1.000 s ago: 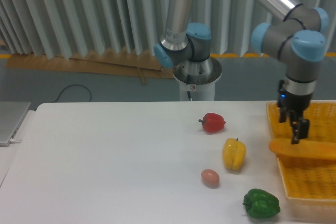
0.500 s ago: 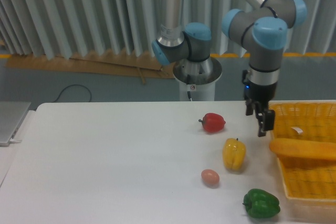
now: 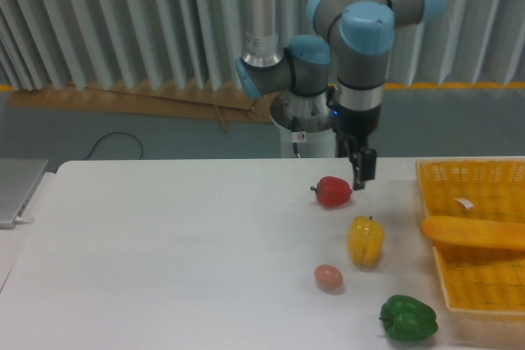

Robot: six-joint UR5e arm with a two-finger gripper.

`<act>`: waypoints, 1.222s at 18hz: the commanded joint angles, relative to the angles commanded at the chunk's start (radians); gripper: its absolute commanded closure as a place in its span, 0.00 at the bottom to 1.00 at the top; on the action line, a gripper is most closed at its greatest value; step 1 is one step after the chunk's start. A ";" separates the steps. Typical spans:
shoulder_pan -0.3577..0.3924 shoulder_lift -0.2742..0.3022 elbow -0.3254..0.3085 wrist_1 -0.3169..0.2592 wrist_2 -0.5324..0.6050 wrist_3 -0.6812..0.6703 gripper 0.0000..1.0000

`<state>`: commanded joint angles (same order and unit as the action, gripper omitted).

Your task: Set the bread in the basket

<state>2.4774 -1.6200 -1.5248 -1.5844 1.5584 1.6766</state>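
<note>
The bread (image 3: 474,233), a long orange loaf, lies across the yellow woven basket (image 3: 459,284) at the right edge, its left end resting over the basket's left rim. My gripper (image 3: 358,171) hangs well to the left of the basket, just above and right of the red pepper (image 3: 333,191). It holds nothing. From this angle its fingers overlap, so the gap between them does not show.
On the white table sit a yellow bell pepper (image 3: 366,240), a small pinkish egg-like item (image 3: 328,277) and a green pepper (image 3: 408,318). A small white tag (image 3: 464,202) lies inside the basket. A grey laptop corner (image 3: 16,190) sits at the far left.
The arm has swung left and slightly up, away from the basket, leaving the bread lying across it. The gripper went from over the loaf to beside the red pepper.
</note>
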 joint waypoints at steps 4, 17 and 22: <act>-0.041 0.064 -0.011 -0.048 0.005 -0.002 0.00; -0.218 0.057 -0.005 -0.057 -0.014 -0.155 0.00; -0.226 0.051 -0.003 -0.046 -0.008 -0.161 0.00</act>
<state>2.2519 -1.5693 -1.5278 -1.6306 1.5508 1.5156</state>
